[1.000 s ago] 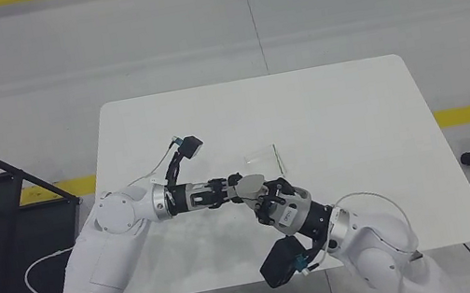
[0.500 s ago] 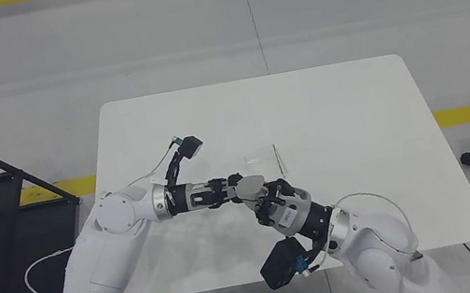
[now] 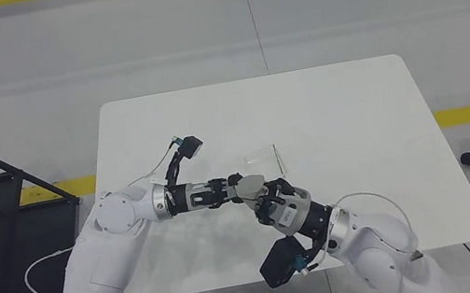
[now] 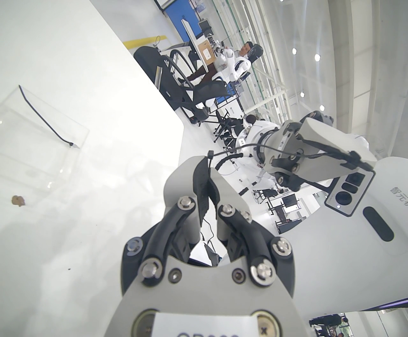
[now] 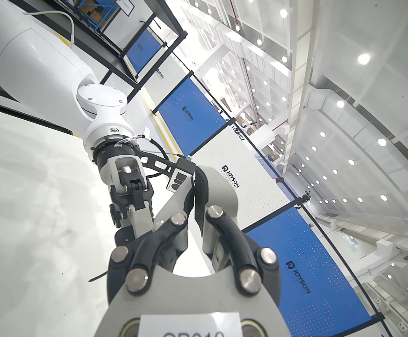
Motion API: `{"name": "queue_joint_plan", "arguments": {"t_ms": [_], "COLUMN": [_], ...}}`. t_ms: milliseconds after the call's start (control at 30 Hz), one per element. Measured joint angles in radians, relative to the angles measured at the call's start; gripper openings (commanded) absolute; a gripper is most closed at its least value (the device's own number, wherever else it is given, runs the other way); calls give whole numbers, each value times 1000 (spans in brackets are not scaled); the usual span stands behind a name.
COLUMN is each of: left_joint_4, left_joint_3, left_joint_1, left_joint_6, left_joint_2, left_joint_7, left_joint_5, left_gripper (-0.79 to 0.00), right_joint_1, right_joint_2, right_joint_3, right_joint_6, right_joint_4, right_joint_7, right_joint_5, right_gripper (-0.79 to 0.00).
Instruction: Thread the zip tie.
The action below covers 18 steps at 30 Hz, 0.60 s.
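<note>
White table [image 3: 354, 125] carries the work, and both claws meet high above it near the middle. Left claw [image 4: 207, 169] is clamped tight on the head of a black zip tie [image 4: 236, 150], held clear of the surface. The strap runs across to the right claw [image 5: 195, 188], which is pinched narrow on it. Farther out, well apart from both claws, a clear plastic bag lies flat with a second black tie [image 4: 44, 120] resting inside.
</note>
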Motion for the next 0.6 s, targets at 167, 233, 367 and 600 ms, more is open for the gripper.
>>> {"name": "queue_joint_plan", "arguments": {"t_ms": [167, 233, 367, 600], "left_joint_4": [0, 0, -17, -49], "left_joint_3": [0, 0, 0, -6], "left_joint_1": [0, 0, 10, 29], "left_joint_6": [0, 0, 10, 19], "left_joint_2": [0, 0, 0, 6], "left_joint_7": [0, 0, 25, 63], "left_joint_5": [0, 0, 16, 47], "left_gripper": [-785, -785, -785, -785], "right_joint_1": [5, 5, 3, -2], "right_joint_2": [5, 7, 12, 20], "right_joint_3": [2, 3, 9, 21], "right_joint_6": [-37, -50, -78, -112], "right_joint_4": [1, -1, -5, -10], "right_joint_7": [-1, -2, -9, -13], "right_joint_5": [-13, -18, -27, -33], "right_gripper": [-785, -785, -785, -785]}}
